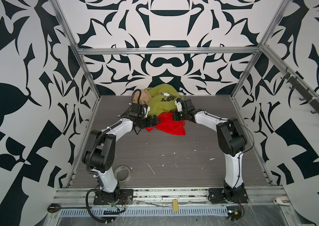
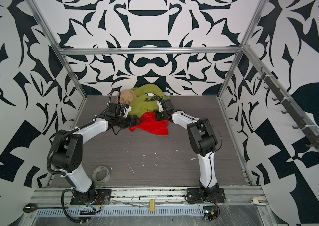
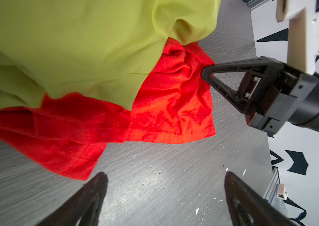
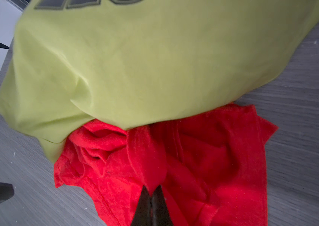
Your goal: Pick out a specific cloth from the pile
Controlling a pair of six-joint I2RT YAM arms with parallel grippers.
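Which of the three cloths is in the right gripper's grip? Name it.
The red cloth: the right gripper is shut on its bunched edge. The green shirt only drapes over it, and the beige cloth lies farther back, ungripped.

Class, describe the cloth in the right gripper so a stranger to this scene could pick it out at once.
On the grey table, a pile of garments lies by the back wall. At its near edge, partly under the green shirt, spreads the cloth, pinched by the right gripper. It alone is plain bright red; the shirt bears lettering.
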